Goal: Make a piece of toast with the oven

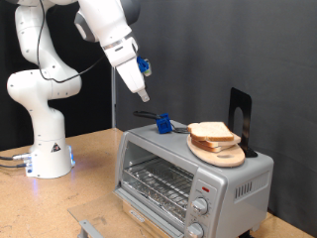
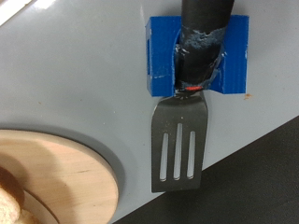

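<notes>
While the oven [image 1: 188, 177] sits on a pale wooden desk [image 1: 59, 203] in front of a black backdrop, the claw [image 1: 143, 96] hangs in the air above the oven's top, near its far corner, touching nothing. Whether its fingers are apart or together cannot be told from either view, and nothing shows between them.

On the oven's flat silver top lies a round wooden board [image 1: 220, 152] carrying a small stack of bread slices; the piece of toast [image 1: 211, 132] is the uppermost one, pale with a tan crust. Just beside the board, toward the claw, a spatula [image 1: 174, 126] with a black handle rests in a blue holder [image 1: 161, 121] on the same surface. The wrist view looks straight down on this: the slotted metal blade [image 2: 179, 147], the blue holder [image 2: 196, 56], the curved edge of the board [image 2: 65, 182].

Behind the board a black stand [image 1: 241, 117] rises upright. The oven's glass door is open, with the wire rack visible inside and two round knobs on its front panel. The robot's white base [image 1: 50, 149] stands on the desk, well apart from the oven.
</notes>
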Controlling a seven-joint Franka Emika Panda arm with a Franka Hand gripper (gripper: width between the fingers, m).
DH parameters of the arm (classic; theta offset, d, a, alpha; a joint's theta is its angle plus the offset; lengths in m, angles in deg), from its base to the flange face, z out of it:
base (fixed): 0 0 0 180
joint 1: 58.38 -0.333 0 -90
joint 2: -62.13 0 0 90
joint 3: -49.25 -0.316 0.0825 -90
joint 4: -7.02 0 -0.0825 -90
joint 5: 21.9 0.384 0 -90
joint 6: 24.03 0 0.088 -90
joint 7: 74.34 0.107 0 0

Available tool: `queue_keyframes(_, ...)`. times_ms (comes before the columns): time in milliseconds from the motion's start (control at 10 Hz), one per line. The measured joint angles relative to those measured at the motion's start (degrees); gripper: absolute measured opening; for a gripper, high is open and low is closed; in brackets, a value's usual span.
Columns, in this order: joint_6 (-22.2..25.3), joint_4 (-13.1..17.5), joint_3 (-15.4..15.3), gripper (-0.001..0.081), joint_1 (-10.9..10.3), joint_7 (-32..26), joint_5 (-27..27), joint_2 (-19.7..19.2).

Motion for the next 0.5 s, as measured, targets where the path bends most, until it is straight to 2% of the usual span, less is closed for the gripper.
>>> queue_keyframes(100, -2.14, -0.17, -0.51, 0.0806, -0.06, -0.25, 0.00, 0.03)
queue_keyframes(300, -8.96, -1.55, -4.19, 0.0806, -0.16, 0.36, -0.08, 0.05)
queue_keyframes(500, -10.84, -2.93, -7.45, 0.0806, -0.37, 1.77, -0.05, 0.05)
